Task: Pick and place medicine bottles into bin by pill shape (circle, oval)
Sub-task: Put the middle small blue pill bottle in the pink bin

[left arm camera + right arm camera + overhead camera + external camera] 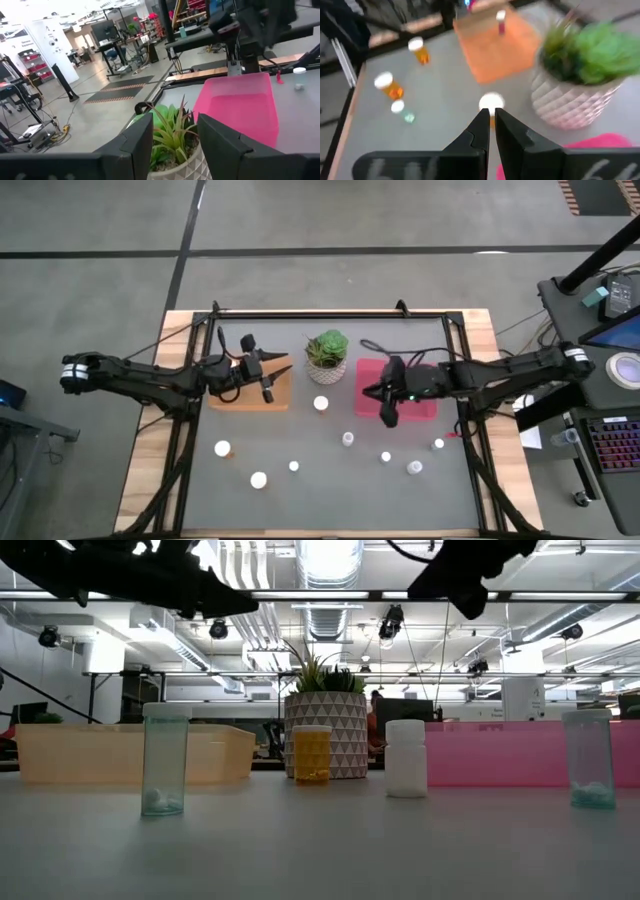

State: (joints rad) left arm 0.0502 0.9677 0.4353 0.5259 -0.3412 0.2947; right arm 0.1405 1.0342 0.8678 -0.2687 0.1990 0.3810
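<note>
eight medicine bottles (321,403) stand loose on the grey table (300,500), so nearly all the sorting is left. the left gripper (268,385) hangs over the orange tray (225,397), fingers parted and gripping nothing; one bottle seems to stand in that tray. the right gripper (388,416), clenched and empty, hovers over the pink tray (425,408).

Spiky green plant in white triangle-patterned pot (327,356) sits mid-table nr far edge; black keyboard w/ pink backlight (612,446) off to plant's right.
</note>
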